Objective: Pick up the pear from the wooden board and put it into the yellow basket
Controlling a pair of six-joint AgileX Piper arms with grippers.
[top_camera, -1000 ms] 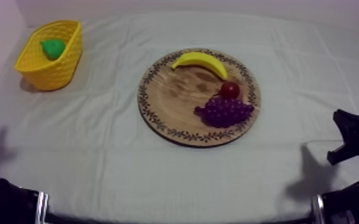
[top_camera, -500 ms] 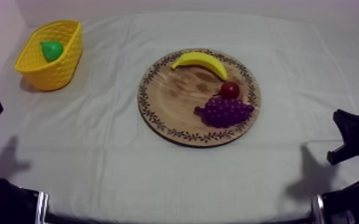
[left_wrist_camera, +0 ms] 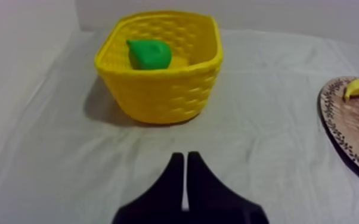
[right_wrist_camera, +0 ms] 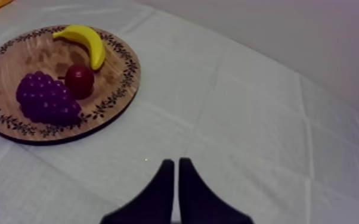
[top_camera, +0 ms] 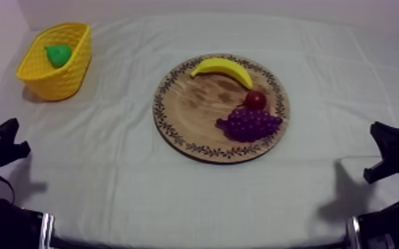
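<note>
Here, nearest: left gripper [left_wrist_camera: 185, 156] sits low at the table's left edge, its two black fingers pressed together in a narrow wedge w/ nothing btwn them. The right gripper [right_wrist_camera: 175, 162] is low at the right edge, same posture, fingers together and holding nothing. Both hang over bare grey-white cloth [top_camera: 109, 179], well apart from all the fruit.

Further in, mid-table, the round wooden board w/ patterned rim [top_camera: 189, 109] lies flat on the cloth. On its near-right part is the purple bunch of grapes [top_camera: 248, 123]. The small red fruit [top_camera: 255, 100] is just behind the grapes and seems to touch them. The yellow curved banana [top_camera: 222, 68] lies along the board's far edge, one end near the red fruit.

Farthest, at the far left of the table, the yellow woven basket [top_camera: 59, 83] stands upright, well apart from the board. The green pear [top_camera: 58, 54] lies inside the basket, below its rim. It is not on the board, and neither gripper is near it.
</note>
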